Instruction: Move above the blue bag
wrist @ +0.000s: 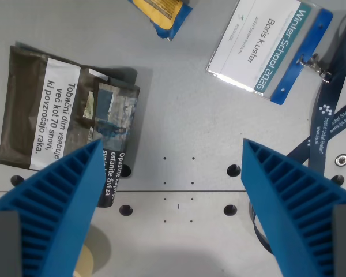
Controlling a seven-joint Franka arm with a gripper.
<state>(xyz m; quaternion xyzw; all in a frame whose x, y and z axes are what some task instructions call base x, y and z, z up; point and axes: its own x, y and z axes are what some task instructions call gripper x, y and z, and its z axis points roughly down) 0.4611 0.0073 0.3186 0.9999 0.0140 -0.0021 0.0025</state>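
Observation:
At the top edge of the wrist view lies a bag [163,12] with a blue border and a yellow face, partly cut off by the frame. My gripper [172,144] hangs over bare grey table [184,98] well below the bag in the picture. Its two blue ribbed fingers [63,196] stand wide apart, so it is open, with nothing between them.
A dark tobacco pouch [57,115] with a white warning label lies at the wrist view's left, partly under my left finger. A name badge [265,43] with a navy lanyard [328,115] lies at the right. The table has several small holes [233,170]. A beige round object [87,262] shows at the bottom left.

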